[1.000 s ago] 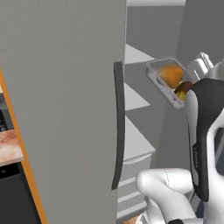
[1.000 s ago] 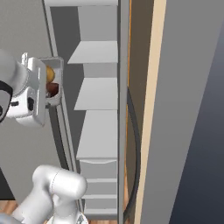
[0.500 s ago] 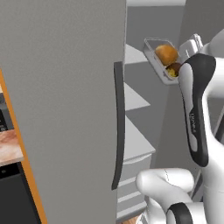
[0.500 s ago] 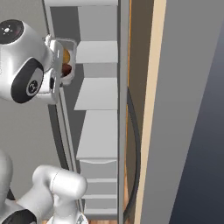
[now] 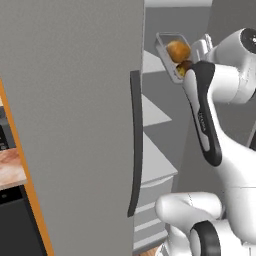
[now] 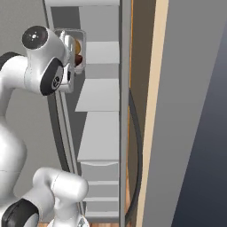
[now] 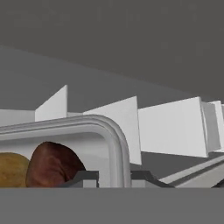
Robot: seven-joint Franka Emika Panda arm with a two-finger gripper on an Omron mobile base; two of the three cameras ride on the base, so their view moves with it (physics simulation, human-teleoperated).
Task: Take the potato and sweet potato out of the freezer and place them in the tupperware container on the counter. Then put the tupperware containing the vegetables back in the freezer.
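My gripper (image 5: 194,54) is shut on the rim of the grey tupperware container (image 5: 166,46) and holds it tilted high up, in front of the upper shelves of the open freezer (image 5: 155,112). The tan potato (image 5: 177,50) and the darker sweet potato (image 5: 184,66) lie inside it. From the right, the container (image 6: 81,33), potato (image 6: 78,45) and sweet potato (image 6: 79,59) sit just beyond the hand (image 6: 71,46). In the hand view the fingertips (image 7: 87,177) pinch the rim (image 7: 114,135), with the sweet potato (image 7: 52,166) and potato (image 7: 11,171) at the left.
The big grey freezer door (image 5: 70,115) with its dark curved handle (image 5: 135,145) stands open on the left. Grey shelves (image 6: 99,95) and drawers (image 6: 99,170) fill the freezer. A strip of the counter (image 5: 10,167) over a dark appliance front (image 5: 15,220) shows far left.
The arm has lifted the container with both vegetables upward and further in toward the freezer's upper shelves. The grip has stayed shut.
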